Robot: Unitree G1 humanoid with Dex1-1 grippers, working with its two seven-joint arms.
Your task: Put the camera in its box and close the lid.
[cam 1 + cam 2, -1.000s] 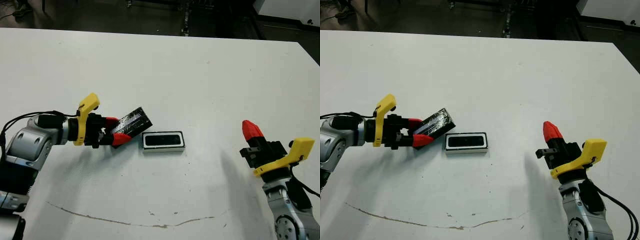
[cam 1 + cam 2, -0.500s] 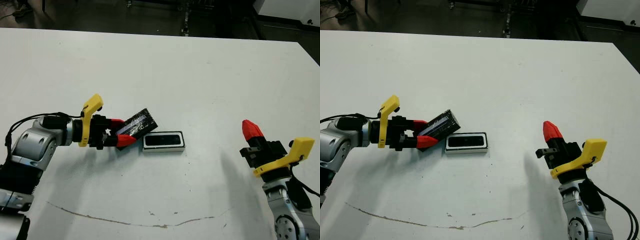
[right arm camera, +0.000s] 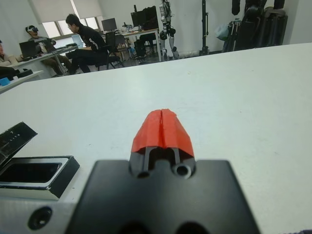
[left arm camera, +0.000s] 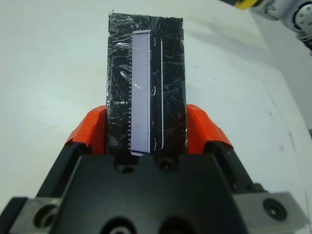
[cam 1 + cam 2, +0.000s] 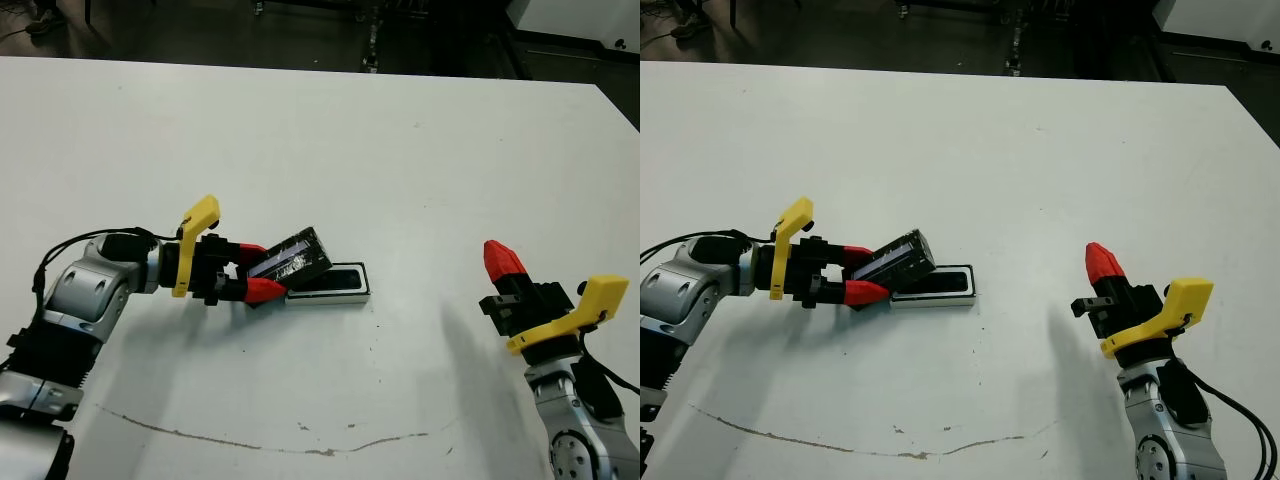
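The box [image 5: 352, 293], a shallow white-walled tray, lies mid-table with the matte black camera [image 5: 340, 279] inside it. My left gripper [image 5: 265, 270] is shut on the glossy black lid [image 5: 295, 257], one red finger on each long side. The lid is tilted, and its far end hangs over the box's left end. In the left wrist view the lid [image 4: 145, 87] and its pale strip sit between the fingers [image 4: 90, 129]. My right gripper [image 5: 503, 260] is shut and holds nothing, well to the right of the box. The right wrist view shows the box [image 3: 34, 173].
A thin brown curved mark [image 5: 300, 440] runs across the table near its front edge. The table's far edge [image 5: 300, 68] borders a dark floor. In the right wrist view, people [image 3: 85, 41] sit at desks beyond the table.
My left gripper has carried the lid to the right, from beside the box to over its left end. The right arm has not moved.
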